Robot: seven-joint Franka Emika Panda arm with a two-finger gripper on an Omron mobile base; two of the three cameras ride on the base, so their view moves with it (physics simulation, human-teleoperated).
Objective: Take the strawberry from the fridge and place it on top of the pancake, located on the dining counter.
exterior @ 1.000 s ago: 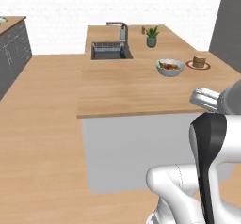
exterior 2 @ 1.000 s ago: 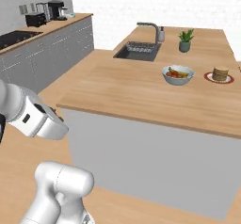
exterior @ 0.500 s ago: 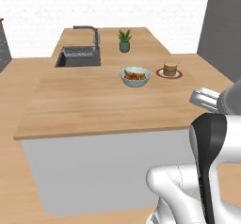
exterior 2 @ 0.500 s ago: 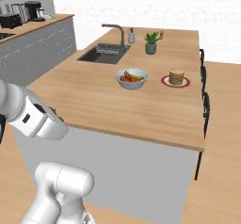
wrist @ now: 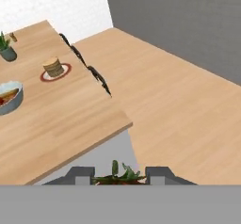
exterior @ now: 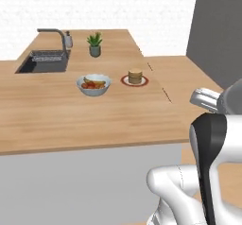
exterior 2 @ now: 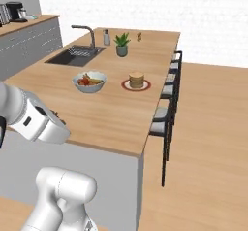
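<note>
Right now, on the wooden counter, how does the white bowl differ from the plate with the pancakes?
The white bowl is deep and plain white, while the plate is flat with a red rim. The bowl holds bananas and red fruits; the plate carries a stack of tan pancake rounds. In the right base view the bowl lies left of the plate, nearer the sink. Both are round and rest on the dining counter.

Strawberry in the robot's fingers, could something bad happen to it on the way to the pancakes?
It might. The strawberry is tiny and pinched in the gripper, so it could slip out over the floor. The pancake stack is small and sits far across the dining counter, so the berry could roll off. The fruit bowl beside it could get bumped.
</note>
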